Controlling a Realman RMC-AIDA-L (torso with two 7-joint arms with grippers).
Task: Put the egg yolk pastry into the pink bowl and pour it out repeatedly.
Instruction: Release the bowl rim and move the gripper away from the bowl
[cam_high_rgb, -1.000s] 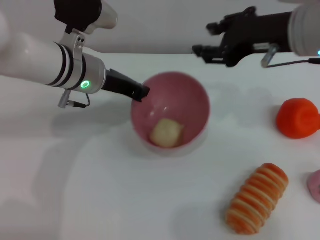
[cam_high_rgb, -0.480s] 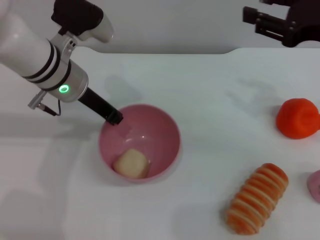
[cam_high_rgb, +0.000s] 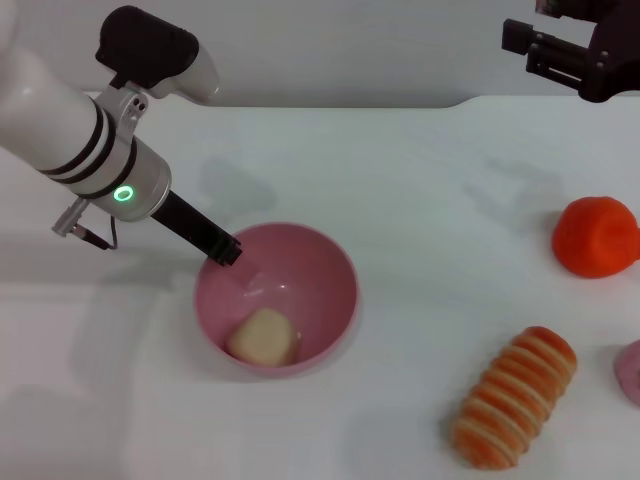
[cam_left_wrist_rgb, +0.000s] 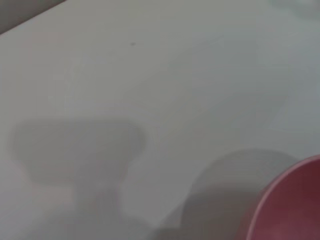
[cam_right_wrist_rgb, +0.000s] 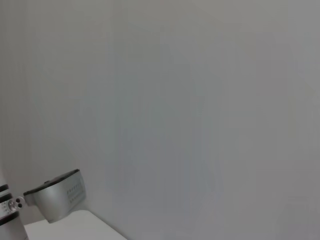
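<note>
Egg yolk pastry (cam_high_rgb: 262, 336) sits low inside the pink bowl (cam_high_rgb: 330, 268), upright on the worktop (cam_high_rgb: 420, 200). Left gripper (cam_high_rgb: 222, 250) pinches the bowl's far-left rim. Right gripper (cam_high_rgb: 545, 50) hangs high at the far edge, its fingers part open. Lots of bare worktop around the bowl.

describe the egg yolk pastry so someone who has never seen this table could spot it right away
Find the pink bowl on the white table, its rim held by the left gripper. The egg yolk pastry lies inside it: a small, pale cream lump, plain beside the striped orange roll and the orange-red object.
</note>
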